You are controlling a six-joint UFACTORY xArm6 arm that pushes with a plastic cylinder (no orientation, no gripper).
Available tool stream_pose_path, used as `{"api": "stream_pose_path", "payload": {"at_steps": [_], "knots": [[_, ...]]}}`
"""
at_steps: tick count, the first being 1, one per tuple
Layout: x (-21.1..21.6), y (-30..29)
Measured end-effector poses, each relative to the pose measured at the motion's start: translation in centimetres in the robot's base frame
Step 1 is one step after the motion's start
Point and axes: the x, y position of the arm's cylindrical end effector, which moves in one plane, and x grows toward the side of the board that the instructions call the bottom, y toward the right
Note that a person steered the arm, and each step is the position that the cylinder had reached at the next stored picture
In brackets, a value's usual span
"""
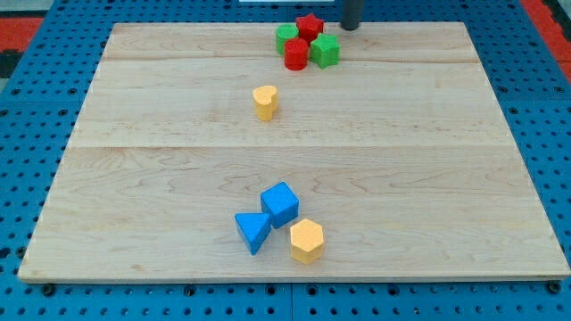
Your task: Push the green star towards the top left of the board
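The green star (325, 51) sits near the board's top edge, at the right of a tight cluster. The cluster also holds a red star (310, 25), a red cylinder (295, 53) and a second green block (286, 37), which looks round. My tip (350, 28) is at the top edge of the board, just up and to the right of the green star and right of the red star. It stands a little apart from both. Only the rod's lower end shows.
A yellow heart-like block (265, 102) lies left of centre in the upper half. A blue cube (280, 204), a blue triangle (252, 231) and a yellow hexagon (306, 240) are grouped near the bottom. The wooden board (134, 134) lies on a blue pegboard.
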Motion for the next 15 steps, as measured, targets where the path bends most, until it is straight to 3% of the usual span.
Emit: {"api": "stream_pose_path", "payload": {"at_steps": [3, 4, 5, 6, 10, 12, 14, 15], "knots": [[0.3, -4.3], [0.3, -3.9], [0.7, 1.4], [1.4, 1.6], [9.5, -3.4], [11.1, 2.5], [11.6, -6.3], [13.3, -4.9]]}}
